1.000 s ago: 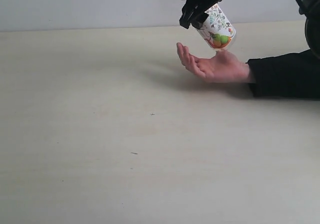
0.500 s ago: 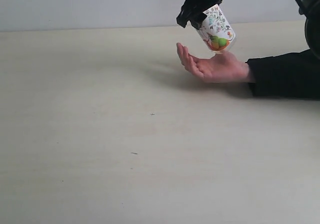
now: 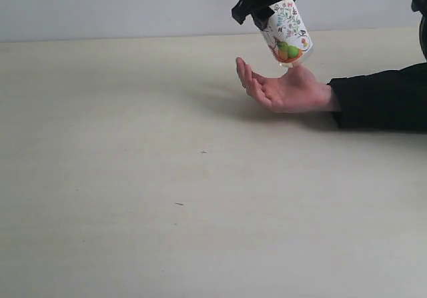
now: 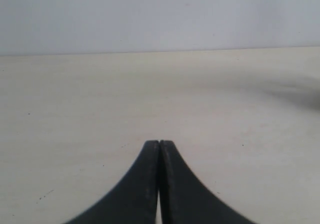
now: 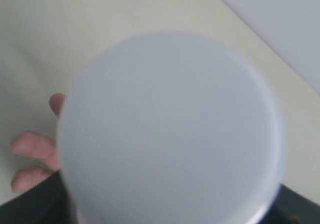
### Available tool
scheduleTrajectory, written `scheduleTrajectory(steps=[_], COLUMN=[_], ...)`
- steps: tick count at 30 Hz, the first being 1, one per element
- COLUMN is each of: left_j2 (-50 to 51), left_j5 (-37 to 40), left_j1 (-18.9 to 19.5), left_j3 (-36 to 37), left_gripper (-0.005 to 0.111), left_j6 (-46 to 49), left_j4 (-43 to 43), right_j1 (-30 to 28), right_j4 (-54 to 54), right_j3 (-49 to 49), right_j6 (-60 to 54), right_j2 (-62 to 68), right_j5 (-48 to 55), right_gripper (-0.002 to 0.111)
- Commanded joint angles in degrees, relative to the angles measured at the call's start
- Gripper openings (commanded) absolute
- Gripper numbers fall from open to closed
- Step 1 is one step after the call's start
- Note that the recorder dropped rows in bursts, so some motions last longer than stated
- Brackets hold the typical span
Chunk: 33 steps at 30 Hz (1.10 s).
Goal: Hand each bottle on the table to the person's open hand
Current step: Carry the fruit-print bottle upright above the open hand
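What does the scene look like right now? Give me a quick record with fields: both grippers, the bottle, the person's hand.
right gripper: shut on the fruit-label bottle, held above the hand
fruit-label bottle: tilted, off the table, lower end just over the palm; contact cannot be told
person's open hand: palm up, open, black sleeve, directly under the bottle
left gripper: shut, holds nothing, away from the handover
table: pale beige
handover: not yet released
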Motion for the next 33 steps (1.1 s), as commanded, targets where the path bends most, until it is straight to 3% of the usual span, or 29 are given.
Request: scheduleTrajectory(steps=[1,6,17,33], left_j2=[-0.27,-0.27,-0.27,-0.27], left_j5=[-0.21,-0.21,-0.21,-0.21], left_j1=[-0.22,-0.22,-0.22,-0.22], left_j3=[0.18,0.18,0.18,0.18], left_gripper=[0.002,0.002,0.002,0.002], left_j6=[-0.17,-0.17,-0.17,-0.17], left_j4=[-0.19,-0.19,-0.19,-0.19], right_j1=[-0.21,-0.09,-0.2,-8.32], right_j4=[2.1,2.34,9.67,21.37], right_j3=[-0.17,-0.17,-0.05,15.31], right_j6=[2.24,-1.03,7.68,7.19], right_j2=[-2.13,-4.07,-6.03,-14.88], right_j5=[-0.65,-0.65,-0.65,-0.65], right_gripper=[0.0,0.0,0.0,0.0])
